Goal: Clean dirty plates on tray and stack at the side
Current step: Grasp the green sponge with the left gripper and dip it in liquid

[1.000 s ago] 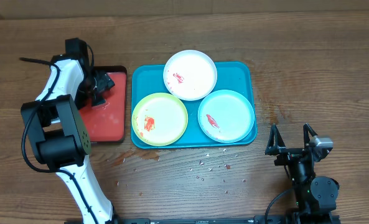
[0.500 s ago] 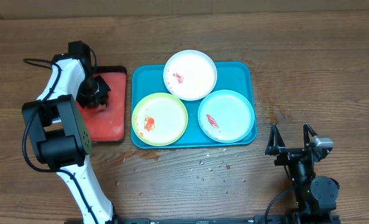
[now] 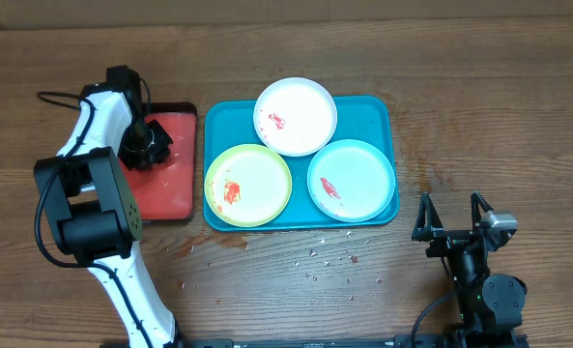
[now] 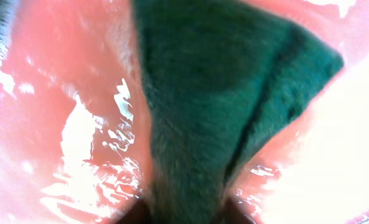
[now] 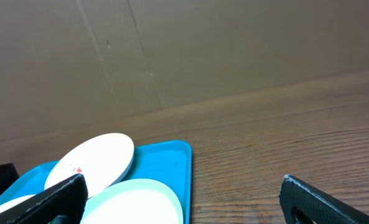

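Observation:
The teal tray point(image 3: 373, 108) holds three plates with red smears: a white one point(image 3: 296, 116) at the back, a yellow-green one point(image 3: 248, 185) at front left and a pale green-rimmed one point(image 3: 352, 180) at front right. My left gripper point(image 3: 146, 143) is down over the red tray point(image 3: 165, 188), to the left of the teal one. In the left wrist view a dark green cloth point(image 4: 221, 93) fills the middle of the frame, and my left gripper point(image 4: 184, 214) is shut on it. My right gripper point(image 3: 451, 215) stands open near the front right, apart from the plates.
Small crumbs point(image 3: 329, 259) lie scattered on the wooden table in front of the teal tray. The red tray's surface point(image 4: 60, 74) looks wet and shiny. In the right wrist view the teal tray's corner point(image 5: 172, 158) and the white plate point(image 5: 97, 158) lie ahead.
My left gripper has shifted a little on the red tray and its jaws have closed on the green cloth. The right arm and the plates have not moved.

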Tool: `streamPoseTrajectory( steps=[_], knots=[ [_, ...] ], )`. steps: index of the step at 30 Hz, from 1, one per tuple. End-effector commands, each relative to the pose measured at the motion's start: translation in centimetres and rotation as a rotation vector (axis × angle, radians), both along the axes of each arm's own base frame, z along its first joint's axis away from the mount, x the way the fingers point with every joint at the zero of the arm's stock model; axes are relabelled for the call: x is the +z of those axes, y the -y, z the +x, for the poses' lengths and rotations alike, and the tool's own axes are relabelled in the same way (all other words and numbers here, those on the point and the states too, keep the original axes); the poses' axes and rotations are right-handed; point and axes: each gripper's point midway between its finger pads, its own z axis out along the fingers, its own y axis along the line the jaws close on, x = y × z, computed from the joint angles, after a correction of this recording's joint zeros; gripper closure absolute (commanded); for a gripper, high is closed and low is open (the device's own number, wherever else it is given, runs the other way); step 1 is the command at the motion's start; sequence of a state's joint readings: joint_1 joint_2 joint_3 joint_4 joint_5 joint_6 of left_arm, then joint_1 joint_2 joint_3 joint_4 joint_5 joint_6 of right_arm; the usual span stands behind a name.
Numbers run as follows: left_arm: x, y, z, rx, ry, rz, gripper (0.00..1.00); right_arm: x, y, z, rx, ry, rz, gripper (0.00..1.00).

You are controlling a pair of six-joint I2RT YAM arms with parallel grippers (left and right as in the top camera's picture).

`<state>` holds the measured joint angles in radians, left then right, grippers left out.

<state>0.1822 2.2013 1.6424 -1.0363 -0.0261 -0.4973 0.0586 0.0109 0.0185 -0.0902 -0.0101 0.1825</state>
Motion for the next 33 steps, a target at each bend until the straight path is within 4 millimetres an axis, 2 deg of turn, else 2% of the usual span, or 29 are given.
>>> streamPoseTrajectory(
  steps=[1, 2, 3, 6, 13, 19, 23, 24, 25, 28, 29, 31, 32, 33],
  knots=[
    [-1.8, -0.2, -1.3, -0.004, -0.064, 0.010, 0.96, -0.2, 0.3, 0.0, -0.015, 0.004, -0.008, 0.00],
    [-1.8, -0.2, -1.2, -0.004, -0.059, 0.011, 0.96, -0.2, 0.3, 0.0, -0.015, 0.004, -0.008, 0.00],
    [-1.9, -0.3, -1.0, -0.004, -0.050, 0.016, 0.88, -0.2, 0.3, 0.0, -0.015, 0.004, -0.008, 0.00],
    [-1.9, -0.6, 0.0, -0.004, -0.010, 0.028, 0.00, -0.2, 0.3, 0.0, -0.015, 0.004, -0.008, 0.00],
    [-1.7, -1.3, 3.6, -0.001, 0.133, 0.062, 0.00, -0.2, 0.3, 0.0, -0.015, 0.004, -0.008, 0.00],
    [-1.5, -1.6, 5.0, 0.000, 0.192, 0.073, 0.02, -0.2, 0.3, 0.0, -0.015, 0.004, -0.008, 0.00],
    [-1.5, -1.6, 5.2, 0.000, 0.199, 0.074, 0.80, -0.2, 0.3, 0.0, -0.015, 0.004, -0.008, 0.00],
    [-1.5, -1.6, 5.2, 0.000, 0.199, 0.074, 0.93, -0.2, 0.3, 0.0, -0.015, 0.004, -0.008, 0.00],
    [-1.5, -1.6, 5.1, 0.000, 0.198, 0.074, 0.96, -0.2, 0.3, 0.0, -0.015, 0.004, -0.008, 0.00],
    [-1.5, -1.6, 5.0, 0.000, 0.193, 0.073, 0.96, -0.2, 0.3, 0.0, -0.015, 0.004, -0.008, 0.00],
    [-1.5, -1.6, 4.9, 0.000, 0.188, 0.071, 0.82, -0.2, 0.3, 0.0, -0.015, 0.004, -0.008, 0.00],
    [-1.6, -1.5, 4.5, -0.001, 0.172, 0.067, 0.20, -0.2, 0.3, 0.0, -0.015, 0.004, -0.008, 0.00],
    [-1.7, -1.4, 4.2, -0.001, 0.160, 0.063, 0.02, -0.2, 0.3, 0.0, -0.015, 0.004, -0.008, 0.00],
    [-1.7, -1.3, 3.8, -0.002, 0.143, 0.059, 0.00, -0.2, 0.3, 0.0, -0.015, 0.004, -0.008, 0.00]
  ],
)
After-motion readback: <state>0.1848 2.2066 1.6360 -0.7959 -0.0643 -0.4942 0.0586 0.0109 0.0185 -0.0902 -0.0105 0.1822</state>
